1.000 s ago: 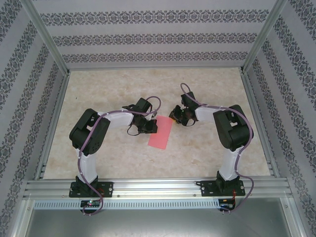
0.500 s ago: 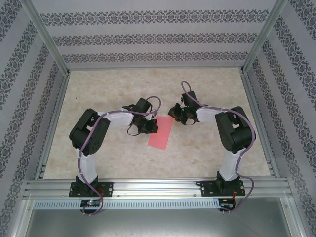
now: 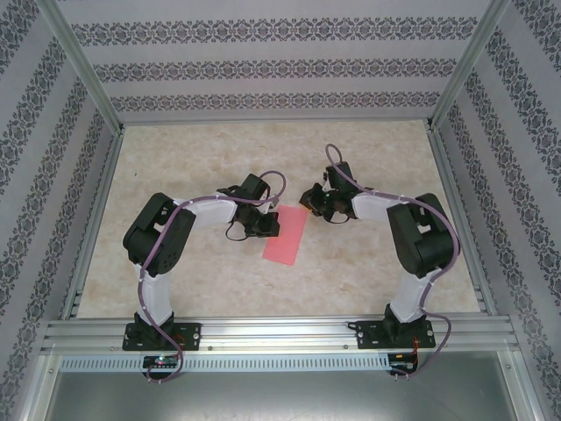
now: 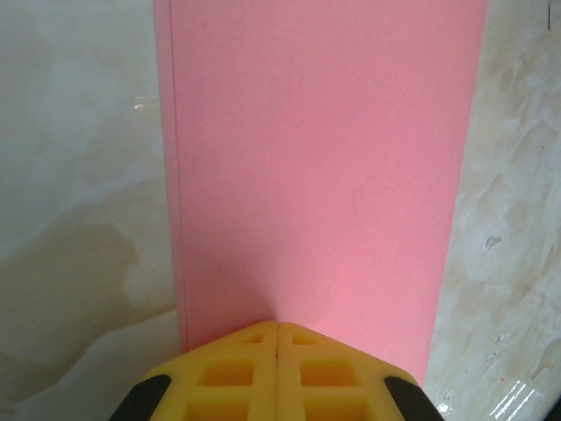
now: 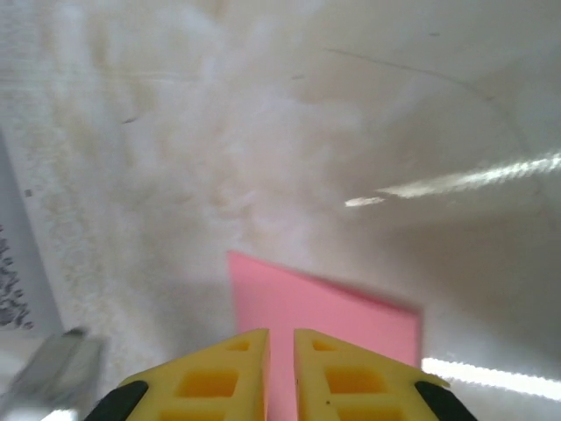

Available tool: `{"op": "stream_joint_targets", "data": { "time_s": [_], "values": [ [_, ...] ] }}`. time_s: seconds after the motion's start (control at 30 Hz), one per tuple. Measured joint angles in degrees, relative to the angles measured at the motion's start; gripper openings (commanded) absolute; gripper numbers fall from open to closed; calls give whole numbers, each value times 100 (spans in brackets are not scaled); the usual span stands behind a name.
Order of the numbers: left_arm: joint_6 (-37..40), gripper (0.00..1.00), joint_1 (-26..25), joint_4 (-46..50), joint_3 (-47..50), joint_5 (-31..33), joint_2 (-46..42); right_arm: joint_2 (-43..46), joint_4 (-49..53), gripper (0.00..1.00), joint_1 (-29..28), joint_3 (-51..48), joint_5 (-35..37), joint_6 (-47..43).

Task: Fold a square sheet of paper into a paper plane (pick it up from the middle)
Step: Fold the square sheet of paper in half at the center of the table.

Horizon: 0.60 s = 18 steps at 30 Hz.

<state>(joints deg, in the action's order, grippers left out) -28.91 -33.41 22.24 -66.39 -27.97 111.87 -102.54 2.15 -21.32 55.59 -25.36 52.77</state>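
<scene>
The square sheet of paper (image 3: 285,235) lies flat on the table as a pink-red rectangle, folded in half, with a doubled edge along its left side in the left wrist view (image 4: 316,158). My left gripper (image 3: 270,224) is shut, its yellow fingertips (image 4: 277,326) together and resting on the middle part of the sheet. My right gripper (image 3: 307,203) hovers by the sheet's far right corner. Its jaws (image 5: 280,338) stand a narrow slit apart with nothing between them, and the pink paper (image 5: 351,316) shows on the table beyond them.
The marble-patterned table top (image 3: 202,158) is boxed in by aluminium rails and patterned walls (image 3: 263,66). Both arm bases sit on the front rail (image 3: 280,333). Bare table surrounds the sheet on all sides.
The right arm has drawn back slightly to the right and its gripper has lifted a little off the sheet's corner. The left arm and the paper have stayed put.
</scene>
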Motion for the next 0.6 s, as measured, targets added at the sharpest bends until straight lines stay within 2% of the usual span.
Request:
{"op": "stream_joint_targets", "data": {
  "time_s": [0.2, 0.37, 0.6],
  "values": [
    [0, 0, 0, 0, 0, 0, 0, 673, -66, 16, -389, -470, 170, 17],
    [0, 0, 0, 0, 0, 0, 0, 651, -181, 17, -776, -1073, 232, 136],
    [0, 0, 0, 0, 0, -2, 0, 341, -654, 17, -1143, -1397, 227, 240]
  ]
}}
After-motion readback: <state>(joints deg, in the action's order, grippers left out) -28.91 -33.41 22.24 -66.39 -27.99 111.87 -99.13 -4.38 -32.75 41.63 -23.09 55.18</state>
